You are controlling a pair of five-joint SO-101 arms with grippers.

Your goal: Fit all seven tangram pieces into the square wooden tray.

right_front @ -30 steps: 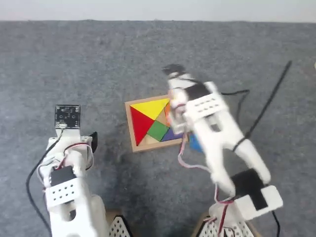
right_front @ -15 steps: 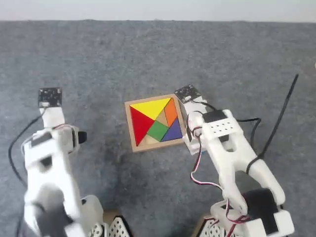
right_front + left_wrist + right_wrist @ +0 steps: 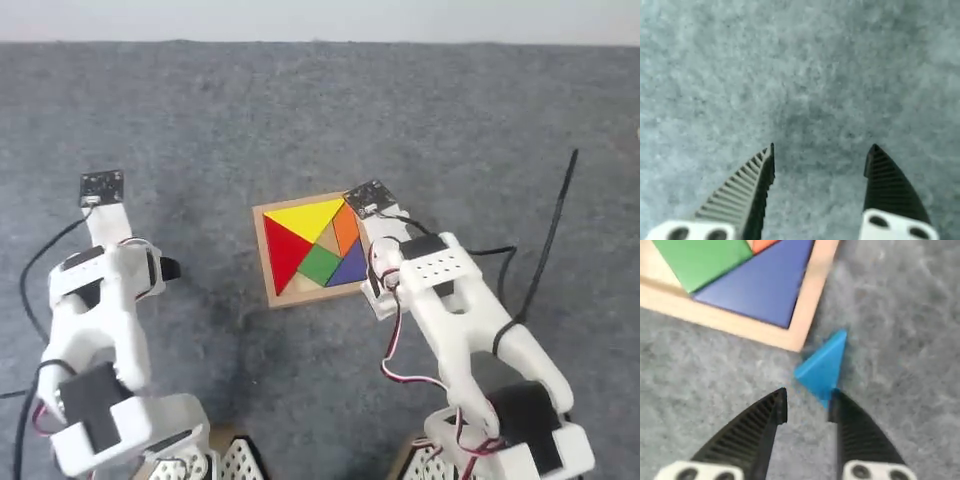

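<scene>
Grey felt covers the counter (image 3: 200, 120), and the square tray (image 3: 263, 250) sits mid-counter with several coloured pieces (image 3: 290, 250) already laid in it; the light blue triangle (image 3: 822, 367) lies on the felt just outside one tray corner, apart from the rim; my right end effector (image 3: 807, 402) hangs over it with jaws parted, one point of the triangle between them and close against one finger; I judge the step in hand to be picking this piece up, so I would centre the gap over the triangle's body rather than its tip, come down level, and close across two edges so it cannot squirt sideways; my left end effector (image 3: 822, 145) is spread wide over bare felt, well apart from the tray; the right wrist camera gives me the triangle's lie against the fingers, while the high camera gives me which parts of the tray are unfilled.
</scene>
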